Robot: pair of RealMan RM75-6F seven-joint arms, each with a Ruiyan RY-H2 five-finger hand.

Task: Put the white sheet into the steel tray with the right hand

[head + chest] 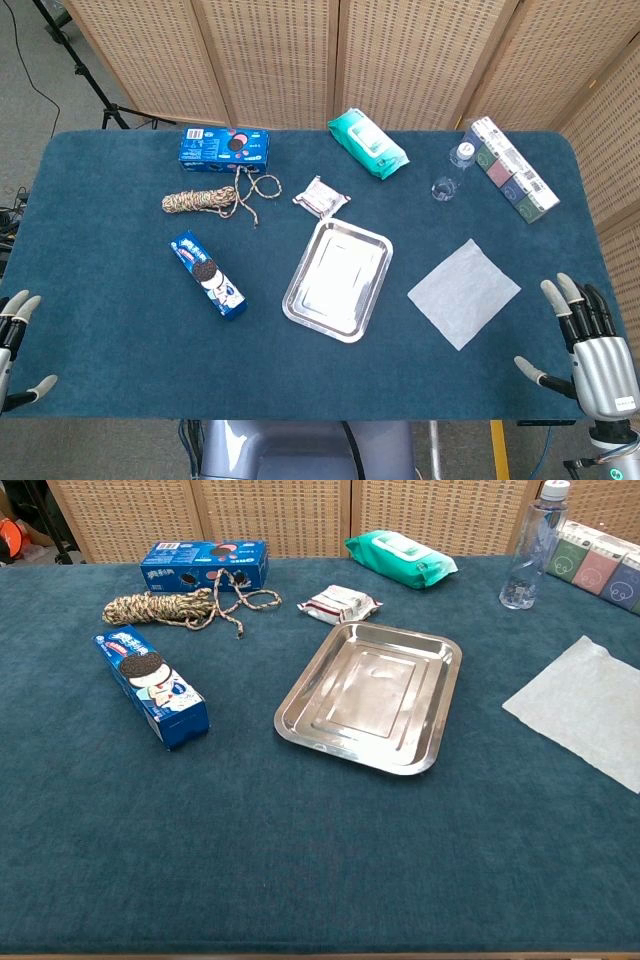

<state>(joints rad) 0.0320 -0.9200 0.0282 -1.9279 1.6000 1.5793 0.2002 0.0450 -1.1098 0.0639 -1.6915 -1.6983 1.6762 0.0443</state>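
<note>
The white sheet (pixel 464 292) (pixel 586 707) lies flat on the blue table, right of the steel tray (pixel 338 278) (pixel 372 694), which has nothing in it. My right hand (pixel 588 348) hovers at the table's front right corner, fingers spread and holding nothing, a little right of and nearer than the sheet. Only the fingertips of my left hand (pixel 18 340) show at the front left edge, spread apart and holding nothing. The chest view shows neither hand.
Left of the tray lie a blue cookie box (pixel 208 273) and a rope coil (pixel 205 200). At the back are another blue cookie box (pixel 225 146), a small packet (pixel 320 196), a green wipes pack (pixel 367 143), a clear bottle (pixel 452 170) and a long carton (pixel 514 167).
</note>
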